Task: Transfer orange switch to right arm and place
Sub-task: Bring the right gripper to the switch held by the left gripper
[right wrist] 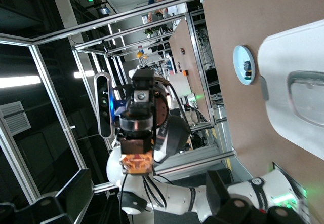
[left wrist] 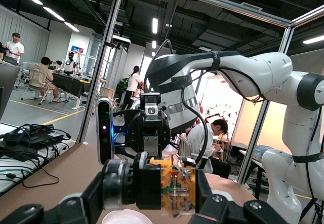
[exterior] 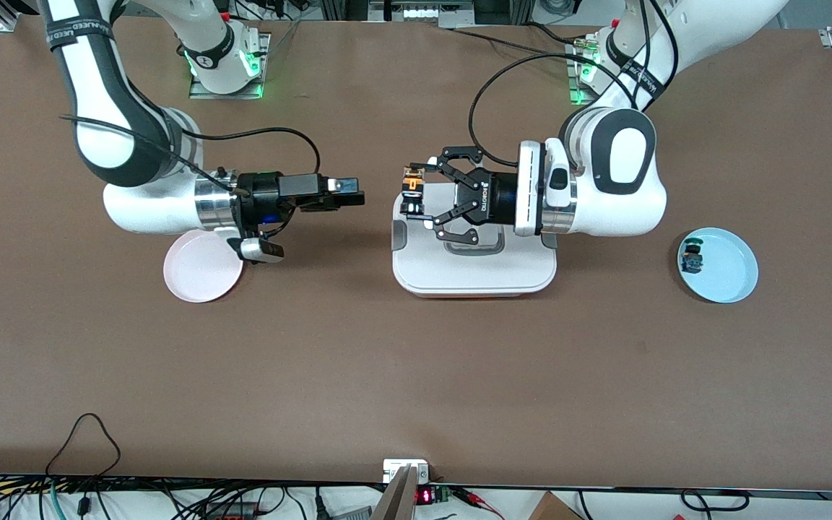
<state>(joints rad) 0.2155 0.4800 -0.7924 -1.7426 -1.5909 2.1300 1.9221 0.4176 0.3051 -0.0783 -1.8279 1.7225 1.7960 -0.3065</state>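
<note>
The orange switch [exterior: 412,189] is off the table, clamped between the fingertips of the left gripper [exterior: 416,196], which hangs over the end of the white lidded container [exterior: 474,278] nearest the right arm's end of the table. The arm lies level and points the part toward the right gripper [exterior: 352,196]. That slim black gripper hovers above bare table, level with the switch and near it but not touching, its jaws apart and empty, with the pink plate [exterior: 196,274] just below its wrist.

The left wrist view shows the switch [left wrist: 174,183] as a small, stiff block with a see-through orange base, a black middle and a round dark grey cap. It looks very light, hard and smooth, so it could pivot or slip from a shallow pinch. The safest hold for the receiving jaws seems to be the flat sides of the body left free by the left fingers, not the round cap.

A second small part [exterior: 692,258] rests on the light blue plate [exterior: 730,278] toward the left arm's end.
</note>
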